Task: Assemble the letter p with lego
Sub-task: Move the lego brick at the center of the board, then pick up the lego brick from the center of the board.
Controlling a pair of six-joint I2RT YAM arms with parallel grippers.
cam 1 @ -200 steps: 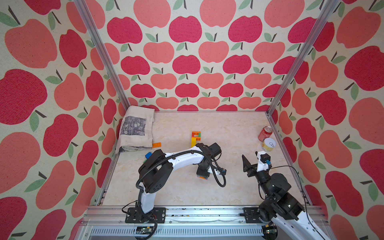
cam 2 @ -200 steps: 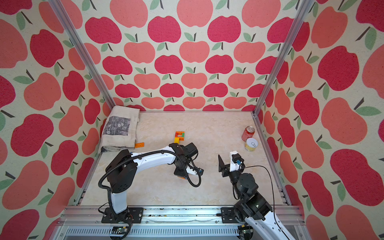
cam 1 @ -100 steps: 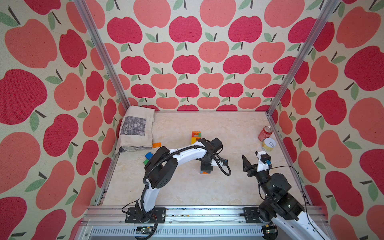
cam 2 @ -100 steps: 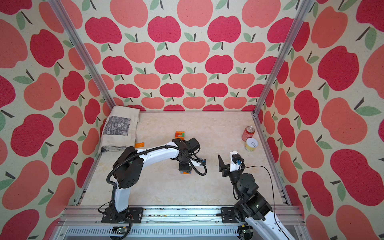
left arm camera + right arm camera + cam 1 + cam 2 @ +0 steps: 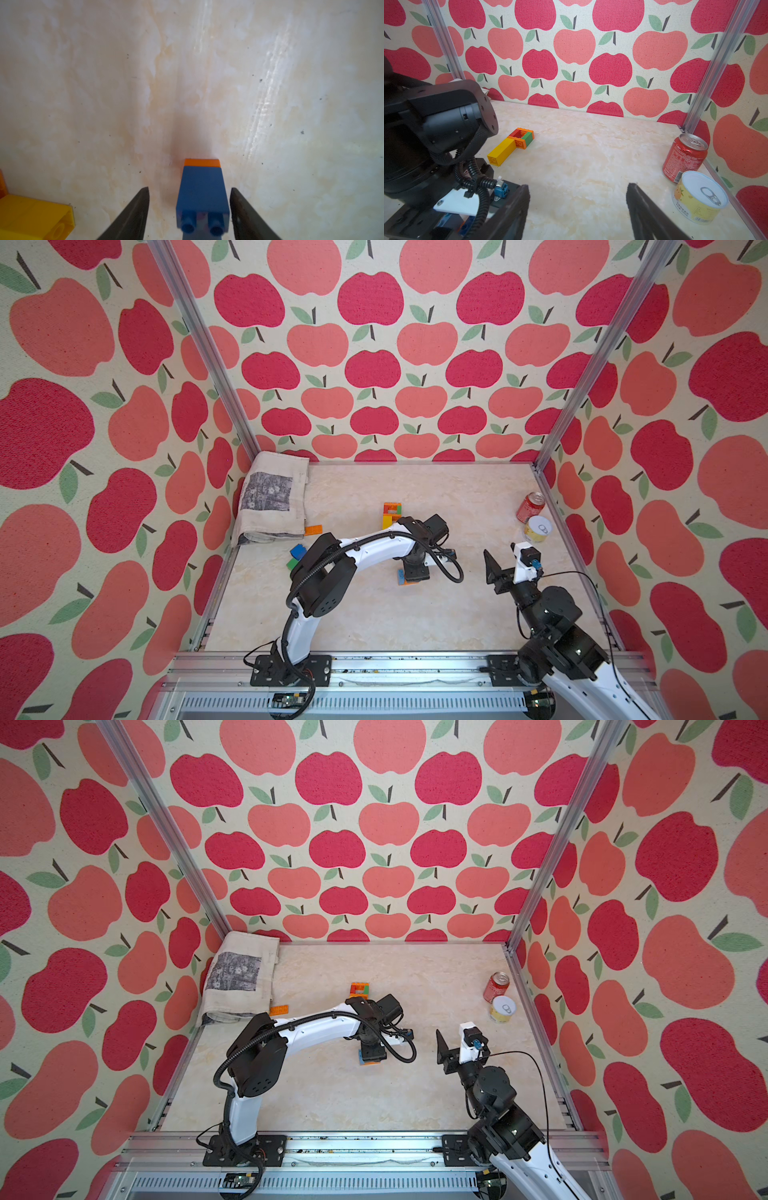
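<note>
Joined blue-and-orange bricks (image 5: 202, 191) resting unheld, yellow-orange-red-green assembly (image 5: 508, 147) lying flat nearby

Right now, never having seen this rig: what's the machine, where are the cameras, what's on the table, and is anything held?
Two small robot arms, left arm and right arm, are bolted at the near edge of the table, each ending in a two-finger gripper. Two pictures look down from overhead; two come from cameras on the wrists. The left gripper stands open around a blue-and-orange brick piece standing on the table. The right gripper is open and empty. Also there: a half-built brick shape, loose bricks, a folded cloth, a soda can and a tin.
</note>
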